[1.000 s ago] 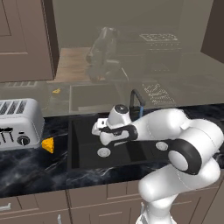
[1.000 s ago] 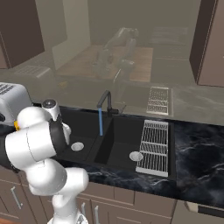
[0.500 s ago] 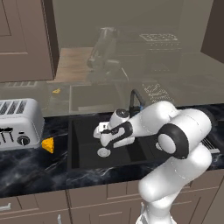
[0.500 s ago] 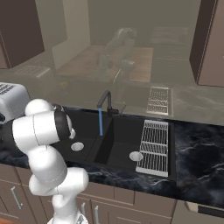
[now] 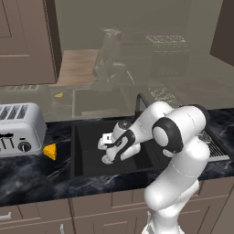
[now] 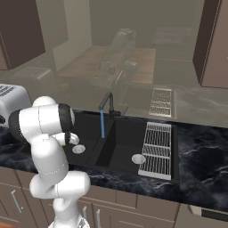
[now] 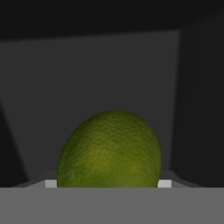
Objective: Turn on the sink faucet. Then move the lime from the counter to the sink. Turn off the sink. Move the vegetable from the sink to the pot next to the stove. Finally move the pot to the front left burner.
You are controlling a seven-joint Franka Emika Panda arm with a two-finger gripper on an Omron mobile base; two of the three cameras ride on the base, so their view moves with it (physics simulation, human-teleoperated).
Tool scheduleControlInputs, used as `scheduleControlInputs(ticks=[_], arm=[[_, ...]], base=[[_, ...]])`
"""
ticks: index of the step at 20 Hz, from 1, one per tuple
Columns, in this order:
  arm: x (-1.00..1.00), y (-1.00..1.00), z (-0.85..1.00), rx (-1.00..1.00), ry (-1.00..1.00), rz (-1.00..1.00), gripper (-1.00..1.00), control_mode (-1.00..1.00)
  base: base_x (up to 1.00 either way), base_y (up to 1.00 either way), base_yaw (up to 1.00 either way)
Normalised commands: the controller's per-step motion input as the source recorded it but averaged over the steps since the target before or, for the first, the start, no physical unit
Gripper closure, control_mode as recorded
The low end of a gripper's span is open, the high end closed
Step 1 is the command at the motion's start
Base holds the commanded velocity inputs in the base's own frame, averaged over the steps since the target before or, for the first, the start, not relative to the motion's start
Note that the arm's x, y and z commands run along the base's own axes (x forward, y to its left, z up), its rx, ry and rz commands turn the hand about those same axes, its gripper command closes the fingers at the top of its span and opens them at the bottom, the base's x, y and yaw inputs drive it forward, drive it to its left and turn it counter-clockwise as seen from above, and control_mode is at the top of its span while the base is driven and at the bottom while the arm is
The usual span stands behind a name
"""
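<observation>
At the far left of the left base view a silver toaster [image 5: 19,132] stands on the black marble-look bench [image 5: 36,176], and just beside its front corner lies an orange-yellow cheese wedge [image 5: 50,151]. To the right of these the matte black sink [image 5: 87,137] is sunk into the bench, and the white arm reaches down into its left basin, so that the hand [image 5: 108,147] hangs low inside that basin, just above the round silver drain [image 5: 107,159]. In the hand view the lime [image 7: 109,151] sits right at the hand, large and yellow-green, with the dark basin walls behind it; the fingers stand fairly wide apart on either side of the fruit, which looks held between them, though the contact itself is hidden at the bottom edge. Behind the arm the thin black sink faucet [image 6: 107,103] arches over the divider between the two basins, and in the right base view a blue stream of water [image 6: 102,124] runs down from its spout. Farther right the second basin has its own silver drain [image 6: 138,159], and a ribbed grey drying rack [image 6: 156,149] lies over the sink's right side.
</observation>
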Motion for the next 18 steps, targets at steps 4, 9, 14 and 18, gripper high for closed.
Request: scheduleControlInputs(ticks=[4, 9, 14, 18], arm=[[0.2, 0.0, -0.33, -0.04, 0.0, 0.0, 1.0, -1.0], [0.23, 0.0, -0.28, -0.02, 0.01, 0.0, 1.0, -1.0], [0.2, 0.0, -0.27, -0.02, 0.01, 0.0, 1.0, -1.0], [0.15, 0.0, -0.24, 0.0, 0.0, 0.0, 1.0, -1.0]], base=[[0.0, 0.0, 0.0], [0.0, 0.0, 0.0], [0.0, 0.0, 0.0], [0.0, 0.0, 0.0]])
